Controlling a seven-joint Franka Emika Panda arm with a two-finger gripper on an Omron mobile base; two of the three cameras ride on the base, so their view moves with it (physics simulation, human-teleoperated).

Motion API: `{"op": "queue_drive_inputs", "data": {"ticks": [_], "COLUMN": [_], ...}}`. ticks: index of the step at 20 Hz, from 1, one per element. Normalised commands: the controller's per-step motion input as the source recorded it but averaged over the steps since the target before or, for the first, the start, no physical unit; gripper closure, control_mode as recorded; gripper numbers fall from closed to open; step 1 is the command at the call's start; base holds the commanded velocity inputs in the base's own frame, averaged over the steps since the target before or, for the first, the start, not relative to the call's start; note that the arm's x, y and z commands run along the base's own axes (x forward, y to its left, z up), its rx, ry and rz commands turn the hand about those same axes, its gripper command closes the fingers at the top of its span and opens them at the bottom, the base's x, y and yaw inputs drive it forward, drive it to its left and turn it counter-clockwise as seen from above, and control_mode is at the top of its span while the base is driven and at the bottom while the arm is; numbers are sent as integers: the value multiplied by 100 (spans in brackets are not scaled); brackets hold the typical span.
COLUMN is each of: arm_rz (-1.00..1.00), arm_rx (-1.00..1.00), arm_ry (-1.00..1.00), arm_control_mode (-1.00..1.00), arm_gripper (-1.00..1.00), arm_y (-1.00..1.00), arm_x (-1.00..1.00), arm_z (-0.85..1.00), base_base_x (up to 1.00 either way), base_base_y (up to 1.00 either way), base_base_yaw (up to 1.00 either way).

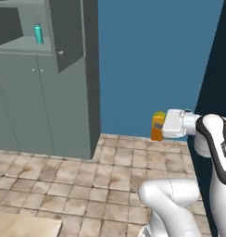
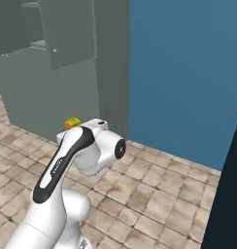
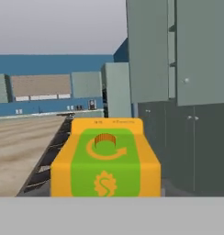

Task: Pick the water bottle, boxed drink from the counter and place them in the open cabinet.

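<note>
- One open cabinet (image 1: 71,83) stands well ahead of the claw (image 1: 162,126) and to its right; its swung-out door could catch the carton on approach.
- One water bottle (image 1: 38,34) stands on the cabinet shelf, high and far right; a careless placement could topple it.
- One boxed drink (image 1: 157,126) is clamped in the claw, off the floor; it could slip.

Orange boxed drink (image 1: 157,126) with yellow-green top, teal water bottle (image 1: 38,34)

free: bare brown tiled floor (image 1: 87,185) before tall grey-green open cabinet (image 1: 73,92) | obstacle: swung-out flat door (image 1: 66,32); teal water bottle (image 1: 38,34) on shelf
</note>
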Motion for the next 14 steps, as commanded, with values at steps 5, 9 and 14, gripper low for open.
{"op": "queue_drive_inputs", "data": {"ticks": [5,9,14], "arm_rz": [0,0,0], "arm_rx": [0,0,0], "arm_ry": [0,0,0], "arm_control_mode": [100,100,100], "arm_gripper": [100,100,100], "arm_y": [0,0,0], "arm_x": [0,0,0], "arm_z": [0,0,0], "base_base_x": [46,45,70], "base_base_y": [0,0,-1], "base_base_yaw": [64,66,44]}}
